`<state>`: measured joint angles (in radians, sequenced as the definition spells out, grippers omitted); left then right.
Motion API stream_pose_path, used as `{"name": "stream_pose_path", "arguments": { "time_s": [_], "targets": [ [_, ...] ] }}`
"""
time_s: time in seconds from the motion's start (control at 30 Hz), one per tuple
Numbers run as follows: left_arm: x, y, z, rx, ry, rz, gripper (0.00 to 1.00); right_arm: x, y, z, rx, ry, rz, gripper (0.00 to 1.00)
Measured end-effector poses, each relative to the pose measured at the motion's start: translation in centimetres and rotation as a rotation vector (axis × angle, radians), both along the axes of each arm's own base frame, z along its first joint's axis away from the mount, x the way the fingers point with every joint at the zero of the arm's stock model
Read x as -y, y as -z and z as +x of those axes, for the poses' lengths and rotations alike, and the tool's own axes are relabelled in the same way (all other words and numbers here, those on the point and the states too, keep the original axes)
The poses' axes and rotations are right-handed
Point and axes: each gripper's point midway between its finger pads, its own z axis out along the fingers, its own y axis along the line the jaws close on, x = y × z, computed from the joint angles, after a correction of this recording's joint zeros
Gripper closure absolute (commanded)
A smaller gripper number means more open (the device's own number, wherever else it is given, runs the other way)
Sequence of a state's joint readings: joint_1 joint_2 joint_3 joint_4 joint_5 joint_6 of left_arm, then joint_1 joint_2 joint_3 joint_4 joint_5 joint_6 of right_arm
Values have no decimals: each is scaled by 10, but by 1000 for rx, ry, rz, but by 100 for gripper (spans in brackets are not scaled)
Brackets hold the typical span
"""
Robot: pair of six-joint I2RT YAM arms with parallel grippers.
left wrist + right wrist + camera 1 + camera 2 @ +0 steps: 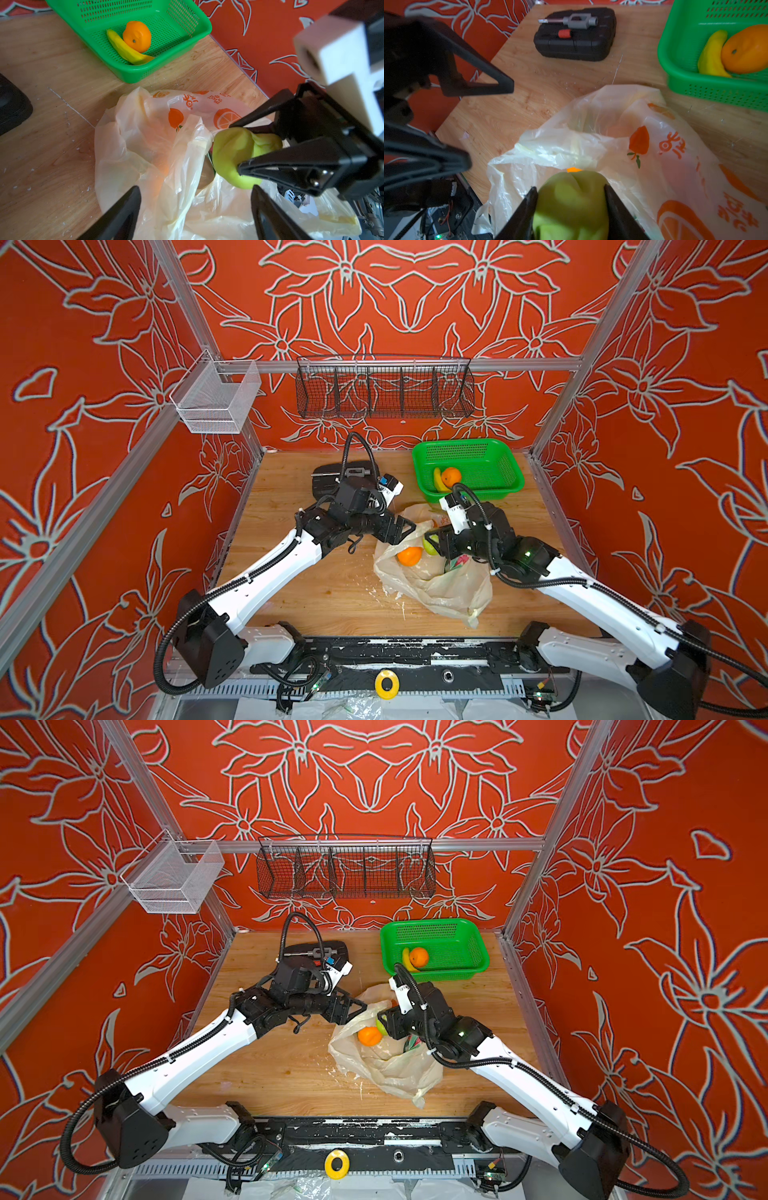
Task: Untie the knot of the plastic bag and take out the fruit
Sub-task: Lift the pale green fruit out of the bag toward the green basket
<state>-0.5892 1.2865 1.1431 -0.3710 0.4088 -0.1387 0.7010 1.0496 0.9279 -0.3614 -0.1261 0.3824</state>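
Where the wooden table (332, 605) starts on the left, a black moulded case (328, 485) lies flat near the back with a grey metal tool on its lid. The left arm reaches from the near-left corner toward the middle. Its wrist is bent so that the left gripper (405, 527) points sideways at the bag's left edge. The black triangular fingers are spread wide and released, holding nothing, and they hang just above the crinkled film.

The plastic bag (436, 593) slumps on the table's middle, toward the front. It is thin, wrinkled, translucent cream film printed with orange slices, and its mouth gapes toward the left gripper. A smooth round orange (409, 556) sits in that mouth. Just to its right is the green fruit (429, 546), lumpy, matte and yellow-green.

The right gripper (571, 207) is clenched on the green fruit, with one dark finger pressed to each side. The right arm comes in from the near-right corner, its wrist angled down and leftward over the bag.

Behind the bag to the right stands a rectangular green basket (509, 472) of perforated plastic. It holds a second orange (451, 477) touching a small curved yellow banana (438, 482).
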Motion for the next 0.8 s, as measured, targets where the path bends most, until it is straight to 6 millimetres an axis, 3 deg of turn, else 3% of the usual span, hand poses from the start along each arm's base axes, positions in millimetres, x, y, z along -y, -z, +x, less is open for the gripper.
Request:
{"name": "stream_pose_path", "arguments": {
  "time_s": [0.2,0.4,0.57,0.8],
  "targets": [
    [1,-4,-4,16,23,-19,1,18,-51,26,67,91,109,53],
    [2,-6,-6,18,32,-27,1,55,-80,68,101,262,178,53],
    [3,-9,-8,25,45,-33,1,86,-69,115,63,405,193,53],
    [3,-14,-12,46,65,-40,1,145,-23,183,-46,610,167,54]
  ]
}}
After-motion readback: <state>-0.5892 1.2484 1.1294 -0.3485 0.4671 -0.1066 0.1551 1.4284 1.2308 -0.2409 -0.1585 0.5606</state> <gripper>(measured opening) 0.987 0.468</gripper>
